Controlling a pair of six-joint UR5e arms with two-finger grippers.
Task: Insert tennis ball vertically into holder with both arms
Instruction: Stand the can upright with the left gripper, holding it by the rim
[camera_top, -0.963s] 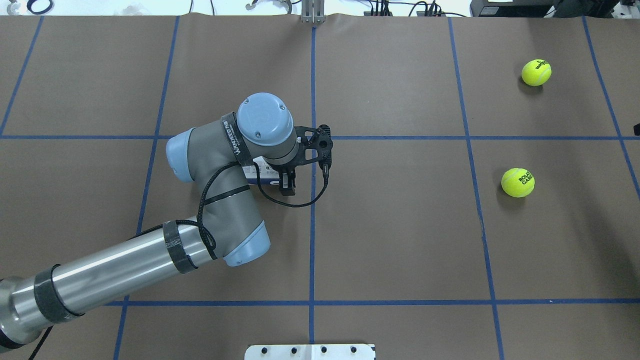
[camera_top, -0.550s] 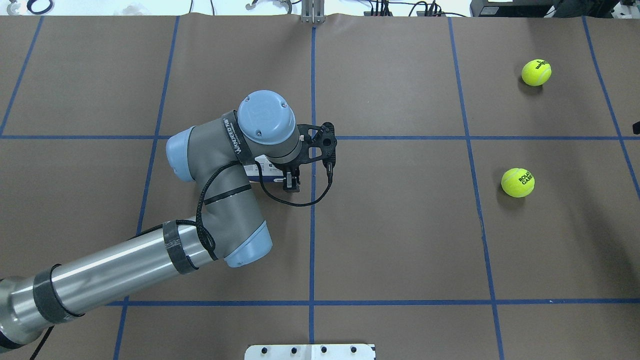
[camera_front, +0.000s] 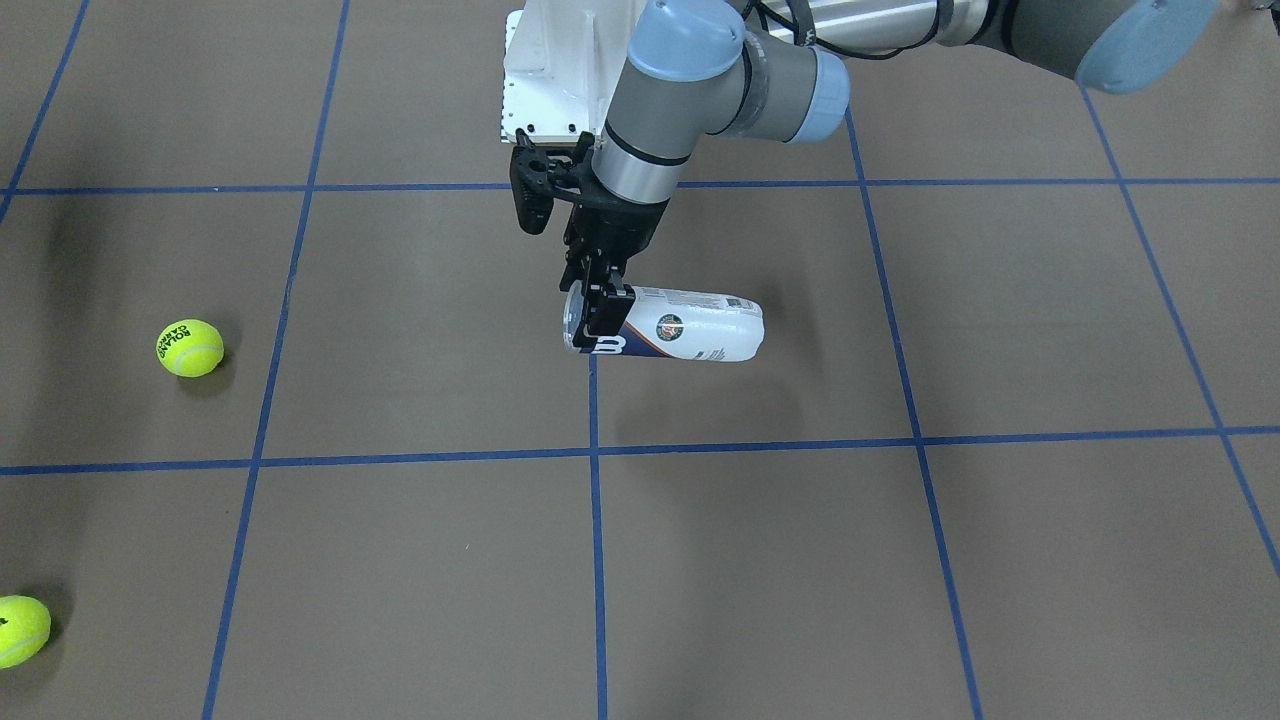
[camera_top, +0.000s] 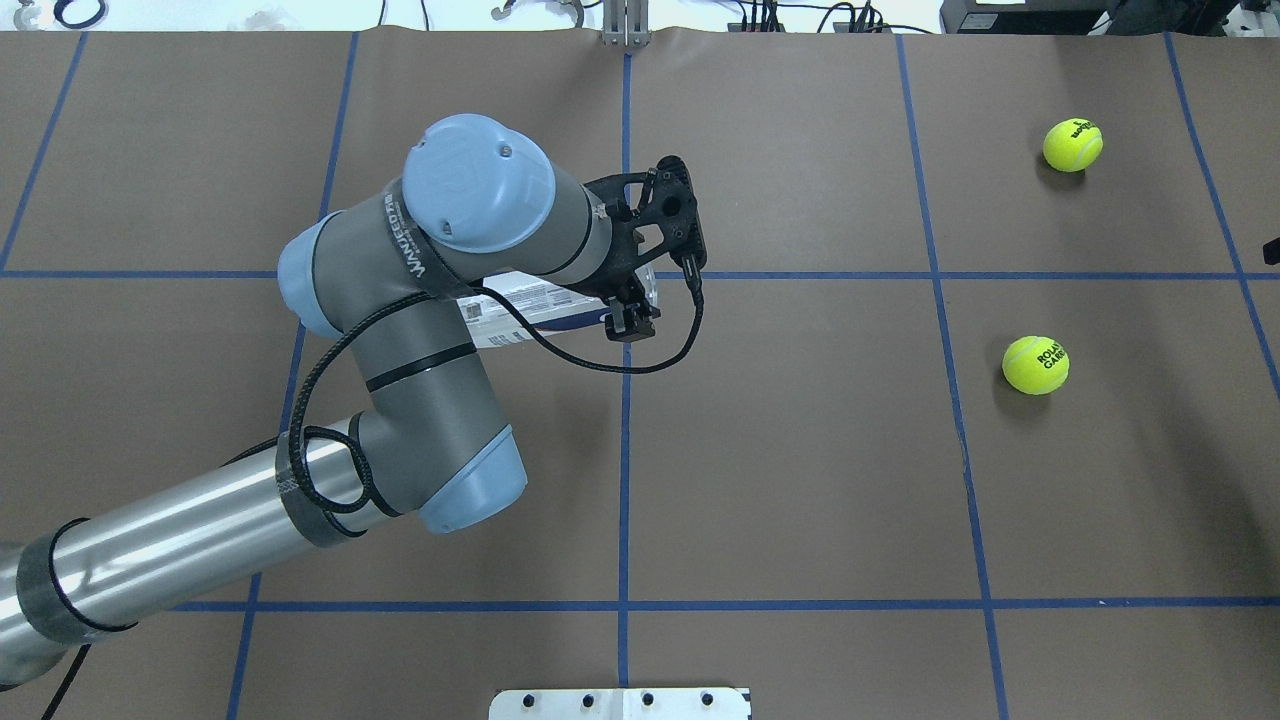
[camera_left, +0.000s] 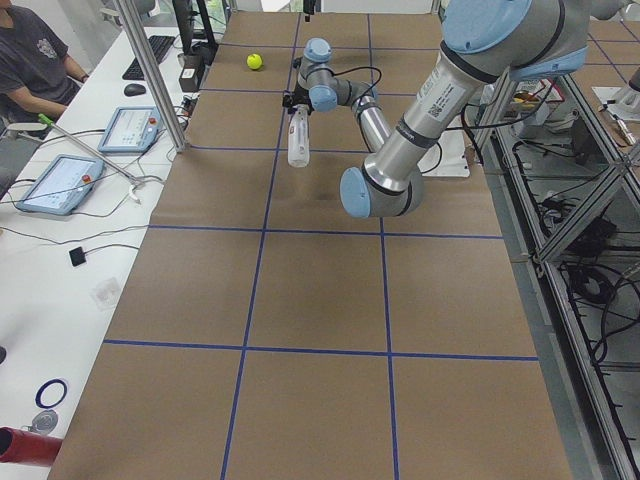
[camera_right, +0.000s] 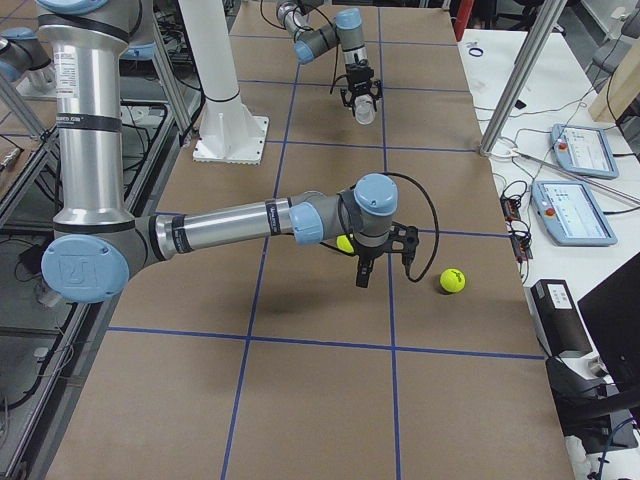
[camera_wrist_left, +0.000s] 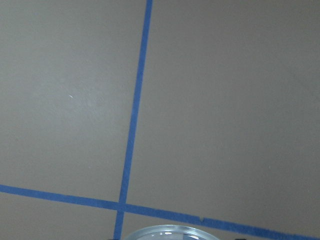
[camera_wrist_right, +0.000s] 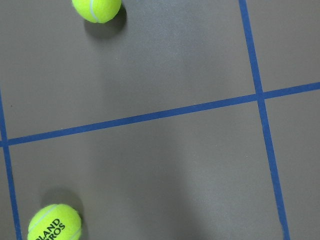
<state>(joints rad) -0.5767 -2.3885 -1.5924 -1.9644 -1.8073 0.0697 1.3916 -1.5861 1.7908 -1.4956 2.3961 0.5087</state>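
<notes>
Works over a brown-papered counter (camera_top: 800, 480) gridded in blue tape. Has the left arm (camera_top: 200, 550) reaching in from 8 o'clock of the overhead view, its wrist ending just left of centre, at about 10 o'clock. Shows the right arm (camera_right: 230, 222) best in the right-side view, stretched low over the counter.

Carries the holder (camera_front: 690, 325) clear of the counter, to judge by the shadow beneath it. Holds it lying flat, long axis running 9 to 3 o'clock overhead, with the silver-rimmed mouth at the 3 o'clock end.

Has one tennis ball (camera_top: 1072, 145) at 2 o'clock and a second tennis ball (camera_top: 1036, 365) at 3 o'clock, both on the counter and well apart from the holder.

Pinches the holder with the left gripper (camera_front: 600, 318), jaws closed across the body just behind the rim. Hangs the right gripper (camera_right: 362, 272) above the counter near both balls. Cannot tell from that view how wide its jaws stand.

Turns, by judgement, on one relation: mouth facing sideways toward 3 o'clock, not up. Needs the holder tipped upright before any ball can drop in. Puts the right arm far nearer both balls, so probably the one to fetch.
</notes>
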